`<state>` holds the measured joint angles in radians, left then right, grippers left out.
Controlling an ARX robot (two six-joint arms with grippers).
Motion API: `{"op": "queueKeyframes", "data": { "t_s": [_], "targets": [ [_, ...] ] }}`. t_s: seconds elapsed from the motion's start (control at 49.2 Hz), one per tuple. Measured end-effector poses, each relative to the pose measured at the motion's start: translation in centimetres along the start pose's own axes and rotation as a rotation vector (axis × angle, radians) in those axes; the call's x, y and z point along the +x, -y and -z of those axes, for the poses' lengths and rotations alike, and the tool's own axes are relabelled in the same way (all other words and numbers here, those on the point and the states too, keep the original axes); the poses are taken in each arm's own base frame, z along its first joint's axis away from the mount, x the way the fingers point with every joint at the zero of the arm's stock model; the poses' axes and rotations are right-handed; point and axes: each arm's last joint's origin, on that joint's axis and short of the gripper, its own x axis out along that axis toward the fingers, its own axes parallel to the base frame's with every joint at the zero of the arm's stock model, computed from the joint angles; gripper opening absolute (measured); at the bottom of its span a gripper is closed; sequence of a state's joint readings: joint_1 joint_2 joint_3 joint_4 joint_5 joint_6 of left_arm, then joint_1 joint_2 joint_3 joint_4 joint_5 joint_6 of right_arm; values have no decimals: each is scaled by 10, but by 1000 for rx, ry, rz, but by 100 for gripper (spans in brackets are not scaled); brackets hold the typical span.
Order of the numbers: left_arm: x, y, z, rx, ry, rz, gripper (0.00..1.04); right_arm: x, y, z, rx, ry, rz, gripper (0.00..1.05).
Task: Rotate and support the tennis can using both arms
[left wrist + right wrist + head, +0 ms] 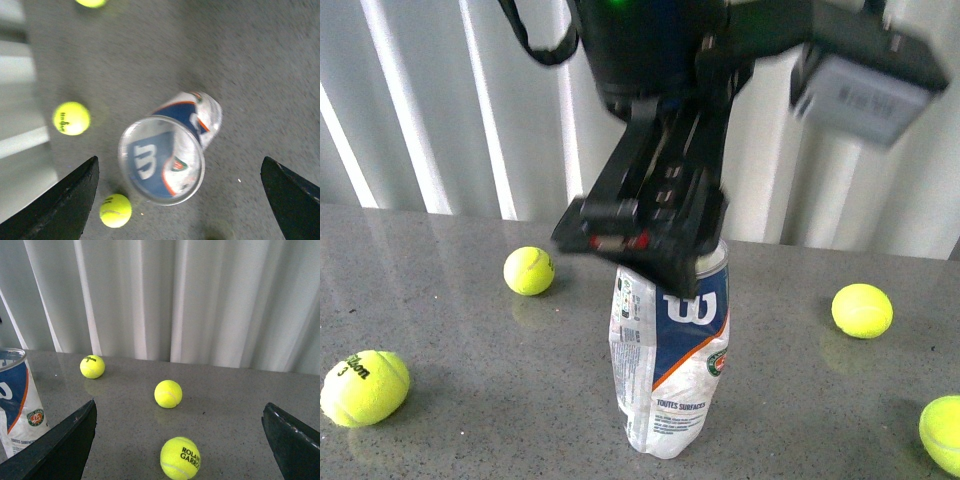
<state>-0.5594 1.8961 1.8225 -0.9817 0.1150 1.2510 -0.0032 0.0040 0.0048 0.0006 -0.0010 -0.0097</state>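
— What looked risky at that point?

— The tennis can (pixel 670 360) stood upright on the grey table (pixel 450 300), and nothing was holding it. The left gripper (pixel 180 200) hung right over its open top. In the front view the black arm (pixel 650 190) covered the rim. My guess was that if it came down off-centre, one finger would hit the silver rim and knock the can over among the loose tennis balls (pixel 529 270).

— And the fingers themselves?

— The left pair were spread wide, one on each side of the can's mouth, with clear space between them and the can. They held nothing.

— The other arm?

— The right gripper (pixel 180 440) was also spread wide and empty. The can (pixel 17 400) sat off to one side of it, outside the fingers, so it gave no support yet.
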Motion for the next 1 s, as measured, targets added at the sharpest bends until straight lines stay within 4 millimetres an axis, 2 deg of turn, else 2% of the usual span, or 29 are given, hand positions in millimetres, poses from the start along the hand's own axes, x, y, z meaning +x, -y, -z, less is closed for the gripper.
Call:
{"op": "queueKeyframes", "data": {
  "t_s": [0.061,0.122,0.264,0.407,0.488,0.549,0.61,0.671,0.814,0.997],
  "targets": [
    [-26,-6,7,-77,83,-124,98,0,0,0,0,0,0,98],
    [-56,-11,22,-185,158,-289,98,0,0,0,0,0,0,98],
    [-101,-7,58,-458,270,-551,98,0,0,0,0,0,0,98],
    [-134,15,95,-723,355,-737,98,0,0,0,0,0,0,98],
    [-149,45,121,-944,399,-852,98,0,0,0,0,0,0,98],
    [-152,60,135,-1038,405,-903,98,0,0,0,0,0,0,98],
    [-151,73,146,-1138,414,-1059,90,0,0,0,0,0,0,98],
    [-136,104,160,-1234,484,-1220,74,0,0,0,0,0,0,98],
    [-96,158,166,-1298,526,-1214,41,0,0,0,0,0,-2,98],
    [-75,191,168,-1310,523,-1203,13,0,0,0,0,0,0,98]
  ]
}}
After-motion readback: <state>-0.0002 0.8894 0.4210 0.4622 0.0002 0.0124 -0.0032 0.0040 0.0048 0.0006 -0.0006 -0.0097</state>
